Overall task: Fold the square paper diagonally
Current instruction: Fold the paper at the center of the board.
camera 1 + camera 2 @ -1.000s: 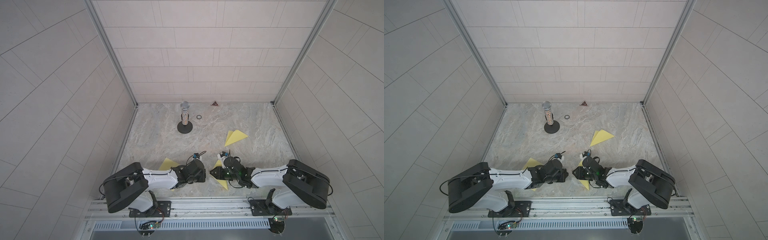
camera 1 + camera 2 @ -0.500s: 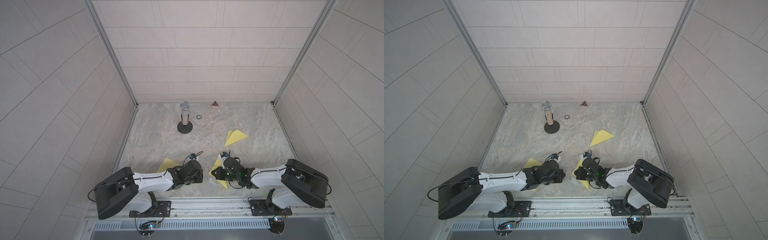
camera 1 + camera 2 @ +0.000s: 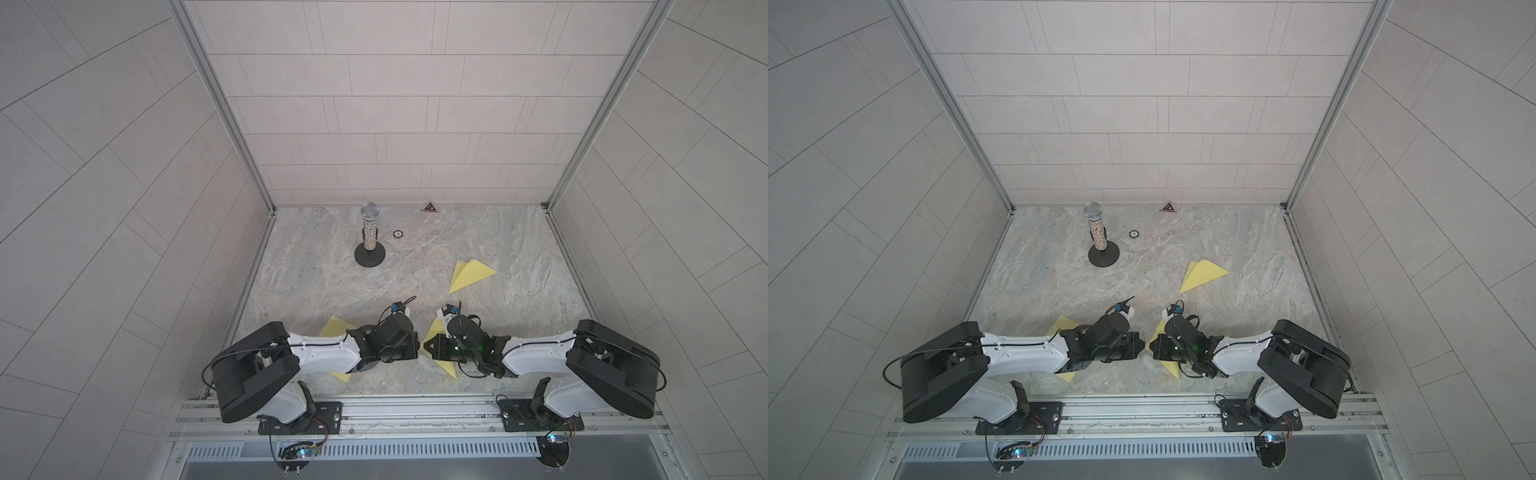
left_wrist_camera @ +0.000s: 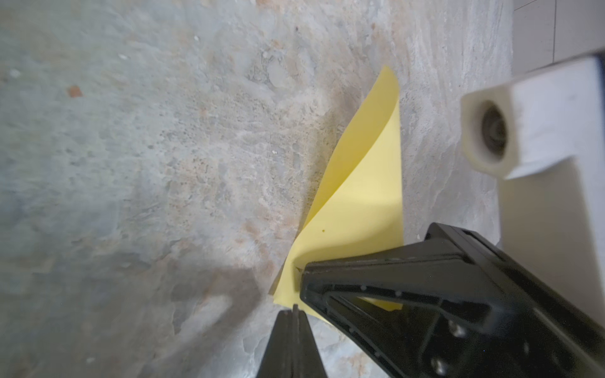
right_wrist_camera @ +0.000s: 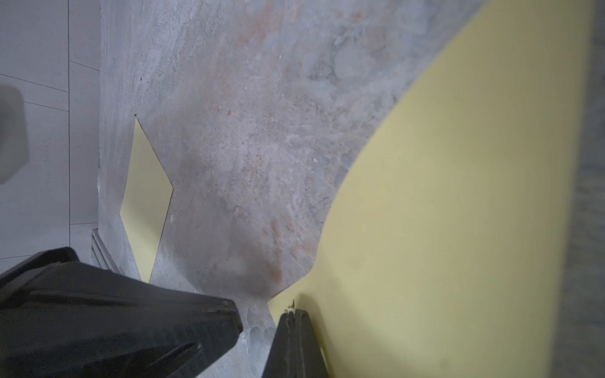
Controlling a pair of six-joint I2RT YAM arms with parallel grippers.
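**Right jaws pinched on a corner of the yellow paper**

My right gripper [image 5: 293, 314] is clenched on the yellow paper [image 3: 434, 332], its two black fingers pressed flat together with a sliver of the corner caught at their tip. From that corner the thin, matte sheet rises and curls over itself in a soft, uncreased bend. In the left wrist view the upper layer [image 4: 360, 196] arches above the lower one and tapers to a rounded point.

The paper sits at 6 o'clock on the stone tabletop [image 3: 332, 282], close to the front rail and between my two arms. The tabletop is mottled grey and pink, veined like marble, with a rough, pitted look up close.

My left gripper [image 4: 294, 309] is also closed and holds nothing. Its narrow wedge tip sits just beside the paper's edge, and I cannot tell whether it touches.

A flat yellow sheet [image 3: 332, 328], diamond-shaped in the right wrist view, lies partly under my left arm at 9 o'clock from the grippers. A folded triangle [image 3: 471, 276] of the same yellow rests at 1 o'clock, well apart. A microphone [image 3: 369, 232] with a mesh head stands on its round black base at 11 o'clock.
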